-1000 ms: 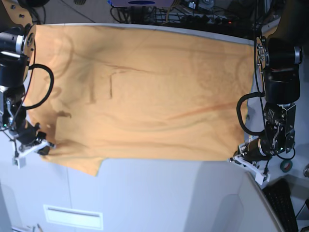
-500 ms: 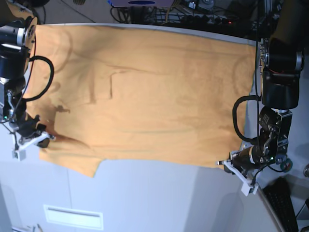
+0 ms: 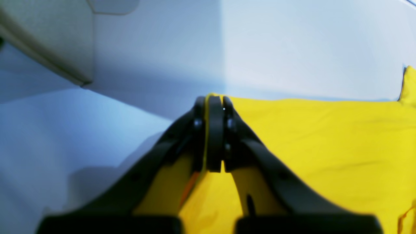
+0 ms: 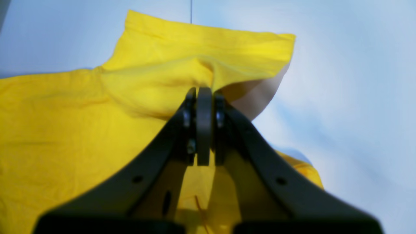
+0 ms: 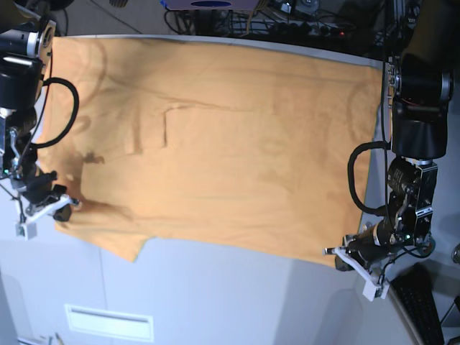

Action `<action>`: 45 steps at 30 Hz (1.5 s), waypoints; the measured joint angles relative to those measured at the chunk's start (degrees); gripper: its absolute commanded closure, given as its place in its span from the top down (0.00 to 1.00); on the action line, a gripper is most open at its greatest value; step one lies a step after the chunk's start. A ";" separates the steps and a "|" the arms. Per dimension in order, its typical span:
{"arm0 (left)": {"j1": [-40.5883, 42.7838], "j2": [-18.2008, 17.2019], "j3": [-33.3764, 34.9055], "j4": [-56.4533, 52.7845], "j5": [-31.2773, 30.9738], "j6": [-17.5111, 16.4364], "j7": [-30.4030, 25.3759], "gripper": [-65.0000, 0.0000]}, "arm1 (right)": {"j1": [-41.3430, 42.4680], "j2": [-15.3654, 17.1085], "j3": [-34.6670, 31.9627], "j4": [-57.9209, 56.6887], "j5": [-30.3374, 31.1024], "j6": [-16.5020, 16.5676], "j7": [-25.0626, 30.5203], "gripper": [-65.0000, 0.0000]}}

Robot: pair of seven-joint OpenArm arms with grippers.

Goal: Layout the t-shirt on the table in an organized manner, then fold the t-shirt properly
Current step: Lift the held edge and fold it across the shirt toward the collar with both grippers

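The light orange t-shirt (image 5: 230, 136) lies spread wide over the table (image 5: 237, 295), and a sleeve pokes out at its near left edge. My left gripper (image 5: 343, 253), on the right of the base view, is shut on the shirt's near right corner. In the left wrist view, that gripper (image 3: 211, 100) pinches the fabric edge, which looks yellow (image 3: 325, 139). My right gripper (image 5: 68, 207), at the base view's left, is shut on cloth by the sleeve. From the right wrist, its tips (image 4: 203, 92) bite a raised fold of the shirt (image 4: 65, 130).
A dark keyboard (image 5: 424, 305) sits off the table's near right corner. Cables and equipment (image 5: 287, 21) crowd the far edge. A white rectangular label (image 5: 108, 321) lies on the near part of the table. A thin seam line (image 4: 191, 9) runs across the tabletop.
My left gripper has moved toward the near edge and slightly inward, dragging the shirt's right corner with it. The right gripper has barely shifted, keeping its grip.
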 measured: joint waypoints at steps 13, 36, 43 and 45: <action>9.49 -2.32 -0.70 4.26 -0.02 0.15 -0.68 0.00 | -5.01 0.00 0.15 6.05 -0.04 0.00 -0.13 0.00; 19.15 -2.49 -8.81 17.70 -0.94 -0.39 5.99 0.00 | -7.15 5.77 -0.17 6.25 0.39 0.44 -3.10 0.00; 22.45 -3.08 -8.79 17.75 -0.98 -0.70 7.26 0.00 | -9.40 7.39 -0.17 6.86 0.66 0.70 -5.25 0.00; 22.77 -3.48 -8.79 17.81 -1.16 -0.72 7.15 0.00 | -11.23 7.37 -0.17 8.61 0.52 0.74 -6.69 0.00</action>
